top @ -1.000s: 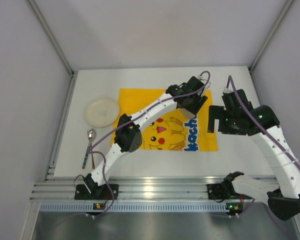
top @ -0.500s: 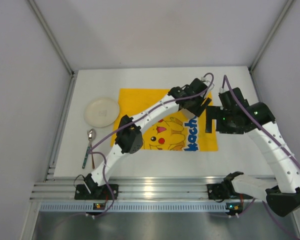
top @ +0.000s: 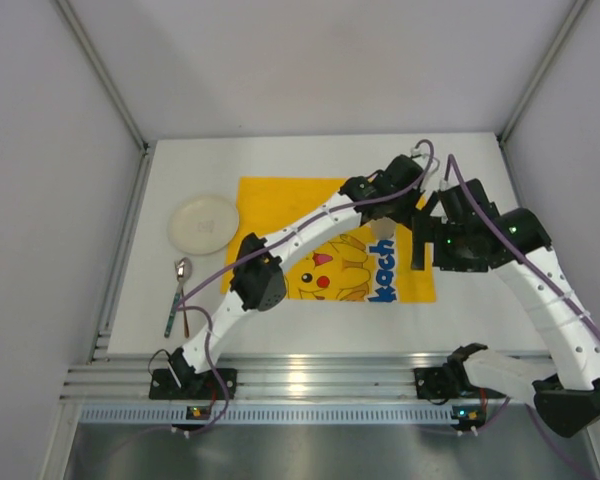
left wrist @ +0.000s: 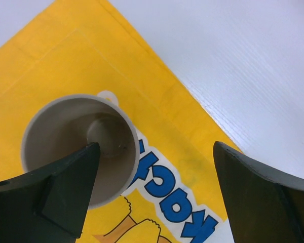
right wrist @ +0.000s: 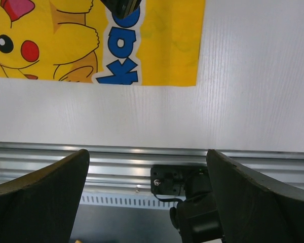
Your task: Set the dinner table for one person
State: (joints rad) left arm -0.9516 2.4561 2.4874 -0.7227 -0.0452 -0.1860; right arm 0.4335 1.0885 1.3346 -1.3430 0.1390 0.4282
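Observation:
The white dinner table carries a yellow cartoon mat. A beige cup stands upright on the mat's right part, by the blue lettering. In the left wrist view the cup sits just beside my left finger. My left gripper is open and empty above and just right of the cup, and also shows in its wrist view. My right gripper hovers open and empty by the mat's right edge. Its wrist view looks down at the mat's edge, the table and the rail.
A beige plate lies on the table left of the mat. A spoon lies below the plate, with a thin second utensil next to it. The aluminium rail and the arm bases line the near edge. Grey walls stand close on both sides.
My left gripper has drawn up and to the right, off the cup, which now stands free on the mat. My right gripper has stayed almost still.

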